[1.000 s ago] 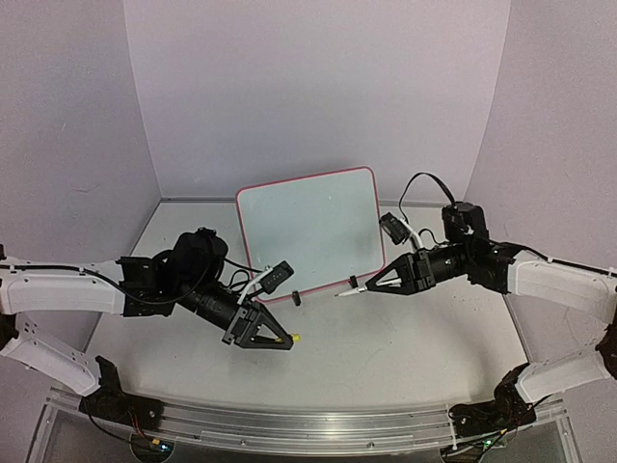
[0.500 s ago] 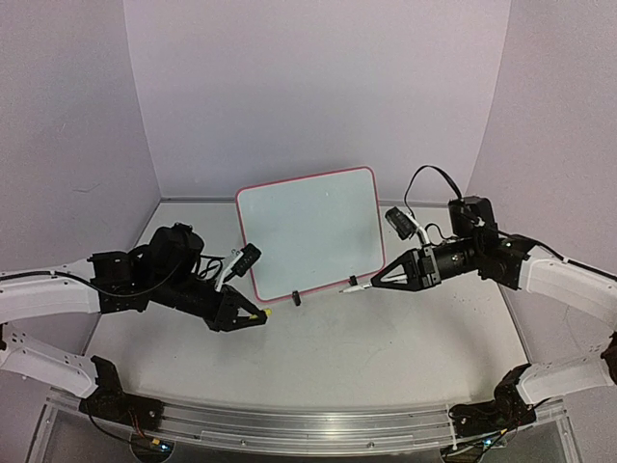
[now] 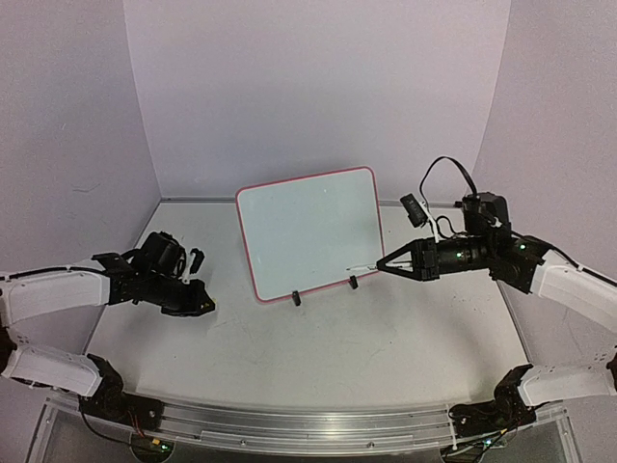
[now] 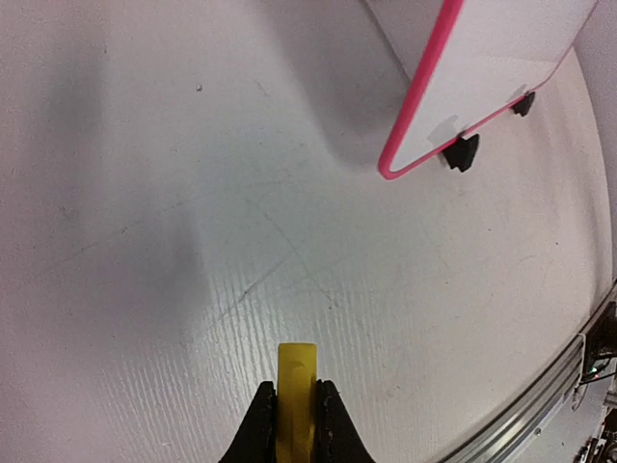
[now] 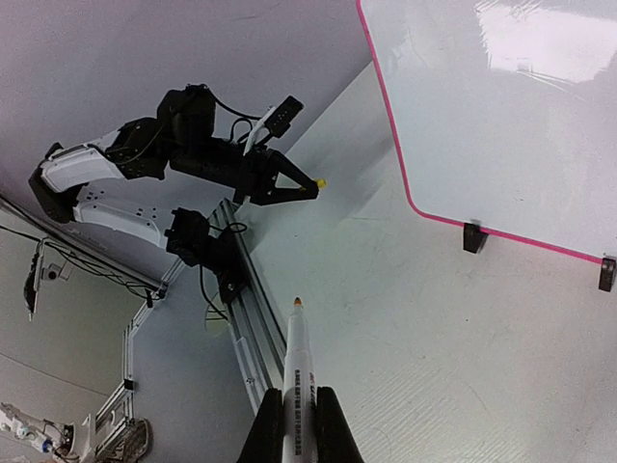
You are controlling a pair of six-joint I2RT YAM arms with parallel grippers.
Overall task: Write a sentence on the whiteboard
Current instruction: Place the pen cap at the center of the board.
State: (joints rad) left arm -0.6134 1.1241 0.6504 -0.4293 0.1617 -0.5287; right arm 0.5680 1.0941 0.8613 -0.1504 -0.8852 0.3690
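Red plastic is framing the whiteboard point(image 3: 308, 231), which is standing mid-table, toward the far side, and leaning back on two small black feet point(image 3: 297, 299). Judging by its thin panel, it is probably handling as a light, stiff thing with a glossy, slippery face. With so little under it, pressure from a pen is likely to be pushing it backward or tipping it. The frame point(image 4: 415, 116) along a side or top edge is looking like the safest hold, since gripping there is keeping fingers off the writing face. The right gripper point(image 3: 384, 264) is clamping a white marker point(image 3: 362, 267) by its barrel, just right of the board's near right corner; whether the tip is touching the board I cannot tell. The left gripper point(image 4: 295, 391) is hanging well left of the board over the table point(image 3: 405, 338), pinching a small yellow piece point(image 4: 296, 362), possibly the cap. The top view is showing both arms and the board's lean but hiding what the left fingers are holding. The left wrist view is settling that, and it is showing the board's near left corner and both feet. The right wrist view is giving the marker's orange-tipped nib, pointing away past the board's near left corner, with the face reading blank.
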